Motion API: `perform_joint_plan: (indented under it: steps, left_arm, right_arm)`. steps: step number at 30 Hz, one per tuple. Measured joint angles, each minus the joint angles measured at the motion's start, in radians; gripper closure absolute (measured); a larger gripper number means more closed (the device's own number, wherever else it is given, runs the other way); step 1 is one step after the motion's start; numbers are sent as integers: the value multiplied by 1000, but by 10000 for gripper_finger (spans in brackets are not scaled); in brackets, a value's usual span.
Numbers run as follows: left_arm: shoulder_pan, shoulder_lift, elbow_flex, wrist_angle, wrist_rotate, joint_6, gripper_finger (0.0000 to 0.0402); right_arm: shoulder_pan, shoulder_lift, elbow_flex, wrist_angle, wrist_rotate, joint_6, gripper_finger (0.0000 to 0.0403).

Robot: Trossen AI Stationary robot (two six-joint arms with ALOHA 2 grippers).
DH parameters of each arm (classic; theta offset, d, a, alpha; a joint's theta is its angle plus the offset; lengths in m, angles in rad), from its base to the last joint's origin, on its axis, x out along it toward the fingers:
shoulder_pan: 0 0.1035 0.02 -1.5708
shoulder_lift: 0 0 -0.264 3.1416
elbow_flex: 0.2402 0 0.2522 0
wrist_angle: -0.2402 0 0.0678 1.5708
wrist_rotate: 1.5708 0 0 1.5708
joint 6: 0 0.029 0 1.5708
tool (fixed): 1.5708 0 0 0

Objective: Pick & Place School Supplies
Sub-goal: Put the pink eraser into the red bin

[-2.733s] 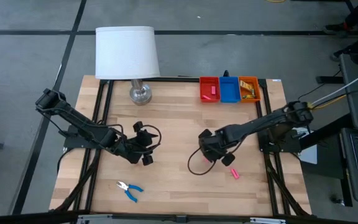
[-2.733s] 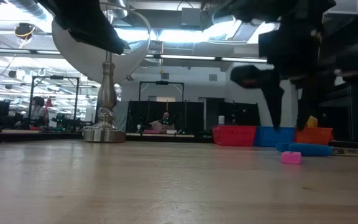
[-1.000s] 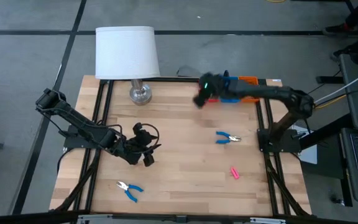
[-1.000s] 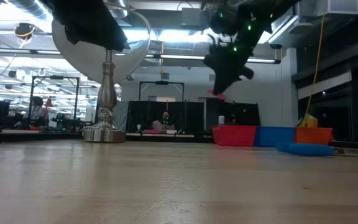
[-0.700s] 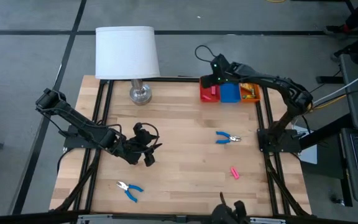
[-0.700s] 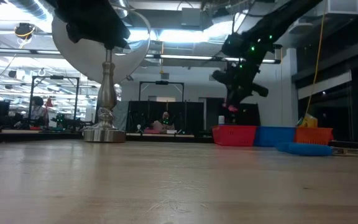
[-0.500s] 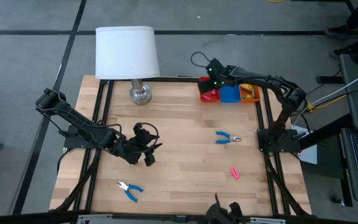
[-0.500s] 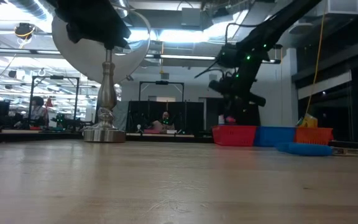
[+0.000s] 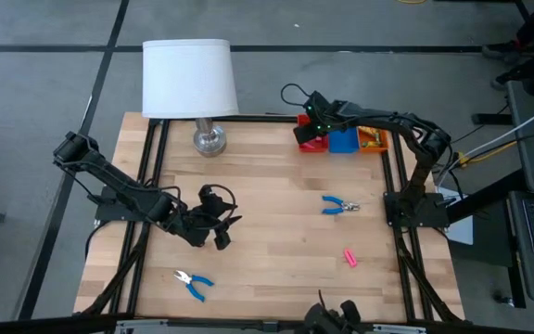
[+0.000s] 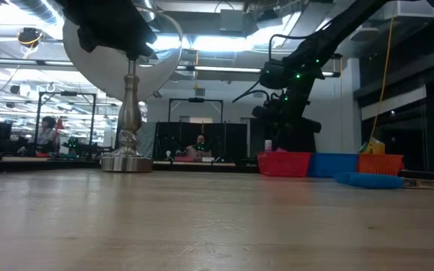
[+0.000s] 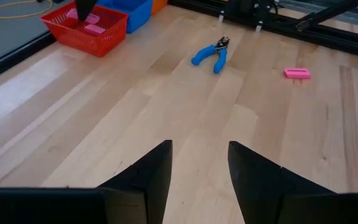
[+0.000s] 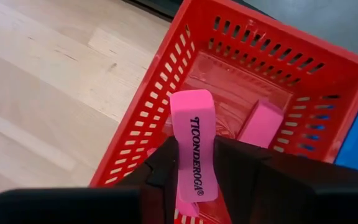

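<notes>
a pink eraser (image 12: 193, 146), a smooth rounded block printed "ticonderoga", stands on end pinched between the fingers of the right gripper (image 12: 194, 163) over the red tray (image 12: 263, 74); only the right wrist view shows this. that view also shows the tray's slotted plastic walls, clear glossy floor and a second pink eraser (image 12: 261, 123) lying inside. from above, the right gripper (image 9: 310, 127) is a dark mass at the table's far edge covering most of the red tray (image 9: 315, 144), with the blue tray (image 9: 343, 140) and orange tray (image 9: 372, 138) beside it.

the left gripper (image 11: 199, 167) hangs over the bare wooden table (image 9: 267, 232) toward its left side, its wedge-shaped fingers spread and holding nothing.

blue-handled pliers (image 9: 339, 206) lie toward the right edge, another pink eraser (image 9: 349, 257) nearer the front, and a second pair of pliers (image 9: 193, 282) near the front left corner. the lamp (image 9: 190, 79) stands at the far left corner; in the low view its shade is partly covered by the left arm.
</notes>
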Motion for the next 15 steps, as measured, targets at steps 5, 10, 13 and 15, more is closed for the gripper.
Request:
perform_joint_plan:
  steps: [5, 10, 13, 15]
  left_arm:
    - [0, 0, 0, 0, 0, 0, 249]
    - [0, 0, 0, 0, 0, 0, 249]
    - [0, 0, 0, -1, 0, 0, 249]
    - [0, 0, 0, -1, 0, 0, 249]
  right_arm:
    - [0, 0, 0, 1, 11, -1, 292]
    - [0, -1, 0, 1, 11, -9, 242]
    - [0, -1, 0, 1, 11, -9, 217]
    - [0, -2, 0, -5, 11, -12, 207]
